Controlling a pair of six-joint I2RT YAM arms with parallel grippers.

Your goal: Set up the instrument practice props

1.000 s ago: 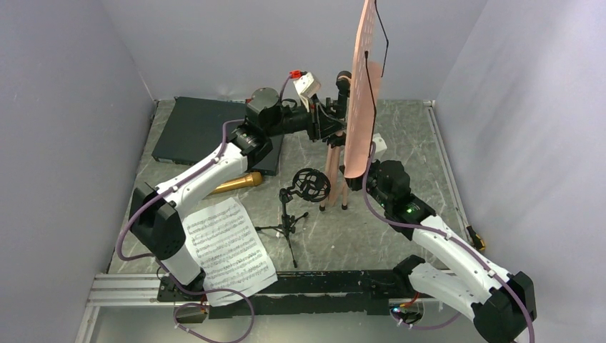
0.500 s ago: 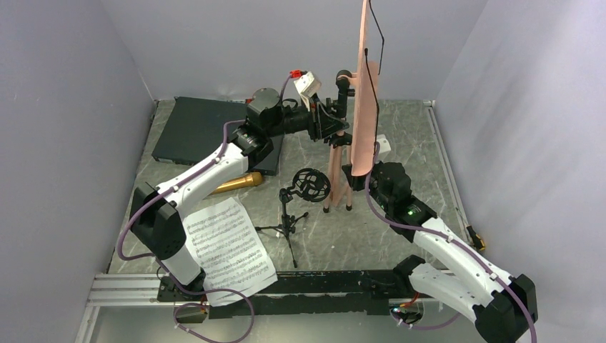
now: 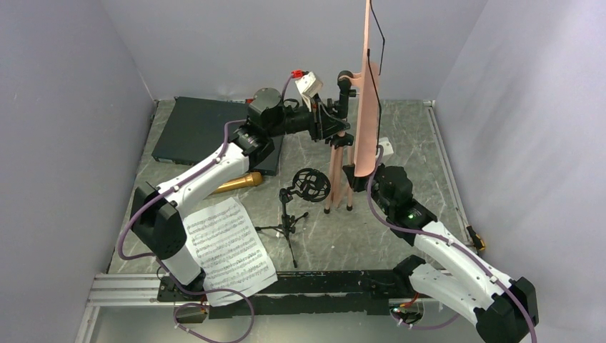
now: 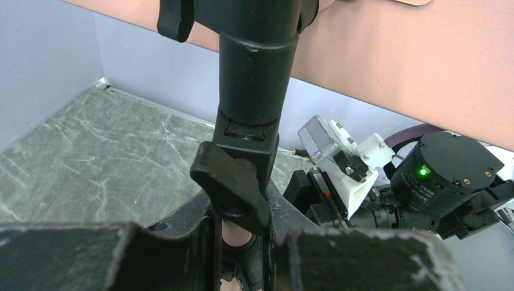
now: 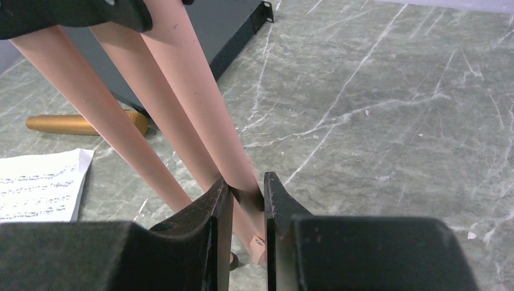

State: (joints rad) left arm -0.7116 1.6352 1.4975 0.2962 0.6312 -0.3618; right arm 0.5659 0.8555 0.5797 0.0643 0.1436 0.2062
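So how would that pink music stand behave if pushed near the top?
Probably tippy: the music stand carries its tall desk high above legs set close together. Seen edge-on, that thin desk would likely stay rigid rather than flex.

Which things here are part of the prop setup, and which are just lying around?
Job: music stand, sheet music, gold microphone, tripod mic stand.
Lying about: flat black box.
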